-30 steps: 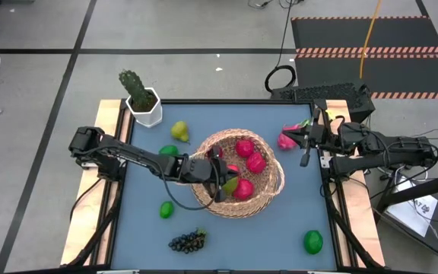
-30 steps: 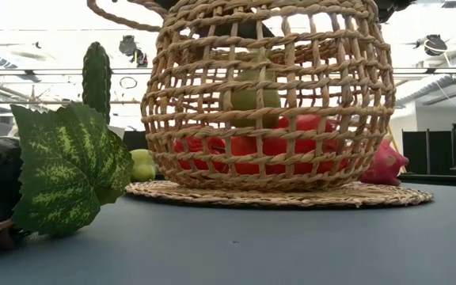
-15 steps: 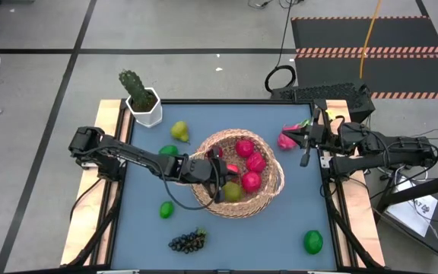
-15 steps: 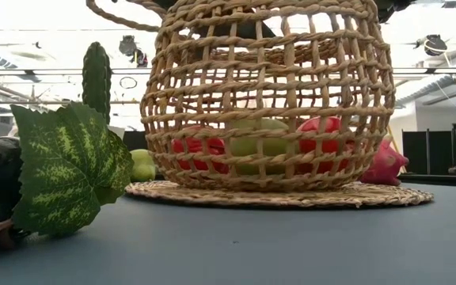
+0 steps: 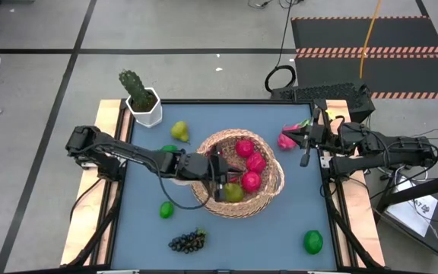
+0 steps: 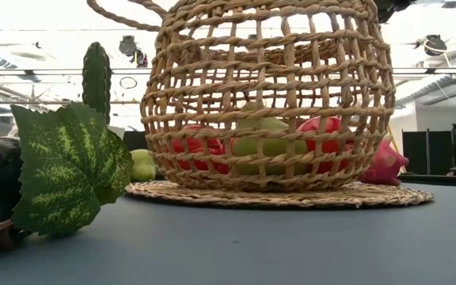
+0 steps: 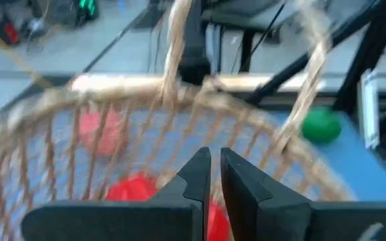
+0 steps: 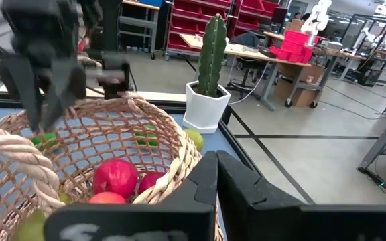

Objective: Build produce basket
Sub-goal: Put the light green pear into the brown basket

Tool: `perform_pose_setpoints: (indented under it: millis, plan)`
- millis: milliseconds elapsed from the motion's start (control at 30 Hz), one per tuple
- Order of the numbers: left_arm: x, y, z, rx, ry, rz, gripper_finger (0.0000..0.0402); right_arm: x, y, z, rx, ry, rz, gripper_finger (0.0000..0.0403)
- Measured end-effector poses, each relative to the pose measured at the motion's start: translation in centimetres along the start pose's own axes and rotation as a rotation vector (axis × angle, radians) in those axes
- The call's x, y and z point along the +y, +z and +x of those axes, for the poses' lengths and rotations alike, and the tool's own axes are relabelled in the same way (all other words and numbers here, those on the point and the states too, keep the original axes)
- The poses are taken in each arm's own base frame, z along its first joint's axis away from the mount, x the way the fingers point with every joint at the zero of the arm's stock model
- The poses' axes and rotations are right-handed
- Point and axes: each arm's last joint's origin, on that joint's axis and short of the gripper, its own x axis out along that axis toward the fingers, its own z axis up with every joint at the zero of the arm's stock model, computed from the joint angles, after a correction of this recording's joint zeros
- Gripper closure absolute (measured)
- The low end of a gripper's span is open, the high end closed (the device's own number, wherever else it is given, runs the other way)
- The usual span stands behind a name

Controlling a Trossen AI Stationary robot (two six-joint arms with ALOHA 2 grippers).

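Observation:
The tan woven basket [image 5: 268, 190] stands mid-table on its flat base [image 6: 386, 194]. Inside lie several red apples [image 5: 251, 161] and a yellow-green pear [image 5: 233, 192], which also shows through the weave [image 6: 260, 145]. My left gripper [image 5: 220, 173] hovers over the basket's left part, shut and empty [image 7: 214, 157]. My right gripper [image 5: 301, 138] waits shut at the right edge [image 8: 214, 164], beside a pink dragon fruit [image 5: 285, 140]. On the table lie a pear [image 5: 179, 131], limes [image 5: 166, 209], a green fruit [image 5: 312, 242] and grapes [image 5: 187, 241].
A potted cactus [image 5: 139, 95] stands at the far left corner. A large green leaf [image 6: 70, 166] by the grapes fills the low view's left. A looped basket handle [image 7: 176, 47] rises in front of my left gripper. Bare blue table lies near the front edge.
The yellow-green pear, which hung halfway up inside the basket, has dropped to its bottom among the apples, and one apple has shifted aside. My left gripper has risen above the basket's rim.

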Motion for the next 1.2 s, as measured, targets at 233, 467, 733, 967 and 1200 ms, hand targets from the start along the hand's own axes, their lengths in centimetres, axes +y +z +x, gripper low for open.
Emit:
perform_pose_setpoints:
  millis: [233,467,733,967,1200]
  plan:
    - [1.1,3.9,-4.6,-0.08,0.006,0.063,0.0364,0.2,-0.2,0.0,0.024,0.047,0.101,0.0403]
    - [3.0,5.7,-10.4,-0.03,0.229,0.162,0.0364,0.2,0.0,0.4,0.001,0.021,0.04,0.0403]
    - [6.5,5.4,-15.4,0.01,0.425,0.18,0.0364,-0.3,1.8,0.3,-0.159,-0.092,-0.089,0.0403]
    - [10.2,0.1,-17.2,0.094,0.587,0.043,0.0364,-0.5,2.7,0.3,-0.248,-0.124,-0.127,0.0403]
    - [12.1,-6.9,-16.4,0.226,0.687,-0.005,0.0364,-0.1,2.4,1.4,-0.19,-0.158,-0.157,0.0403]
